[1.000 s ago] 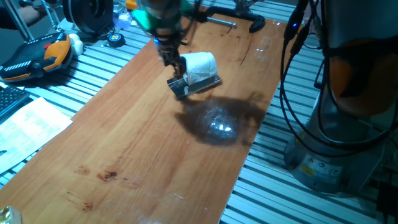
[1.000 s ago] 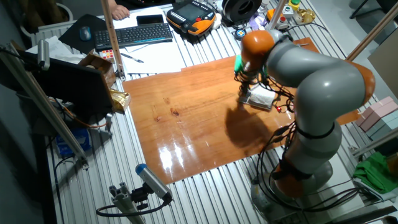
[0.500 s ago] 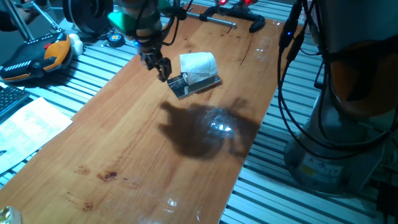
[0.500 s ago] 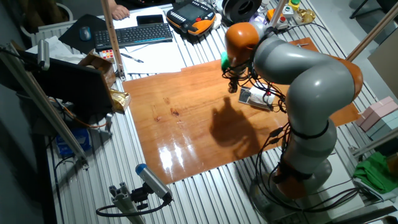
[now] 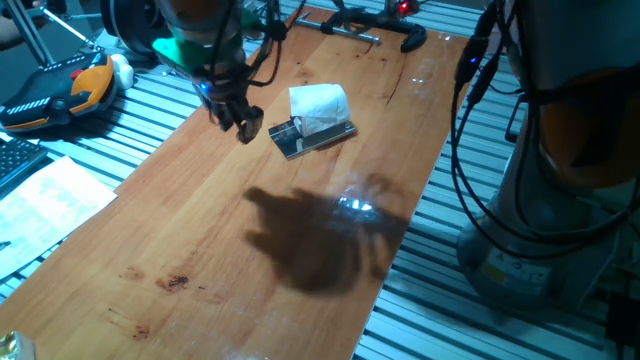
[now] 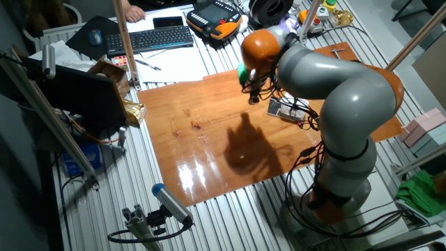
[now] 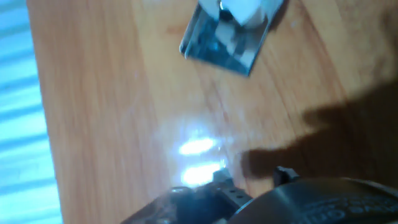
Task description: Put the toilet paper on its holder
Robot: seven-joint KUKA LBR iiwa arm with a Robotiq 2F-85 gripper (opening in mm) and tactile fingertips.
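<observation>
The white toilet paper roll (image 5: 318, 104) lies on its side against the dark grey holder plate (image 5: 303, 141) at the far middle of the wooden board. I cannot tell whether the wire bar runs through the core. My gripper (image 5: 240, 123) hangs just left of the holder, apart from it, fingers spread and empty. In the hand view the plate (image 7: 227, 40) and the roll's white edge (image 7: 249, 7) sit at the top, and my blurred gripper (image 7: 252, 177) is at the bottom. In the other fixed view the holder (image 6: 282, 108) shows beside the arm.
A black clamp with a silver bar (image 5: 372, 30) lies at the board's far end. An orange and black pendant (image 5: 60, 90) and papers (image 5: 50, 200) lie left of the board. A keyboard (image 6: 150, 38) is beyond it. The arm's base (image 5: 560, 200) stands to the right.
My gripper let go of the roll at the holder and moved left and away from it. The roll and holder stayed in place.
</observation>
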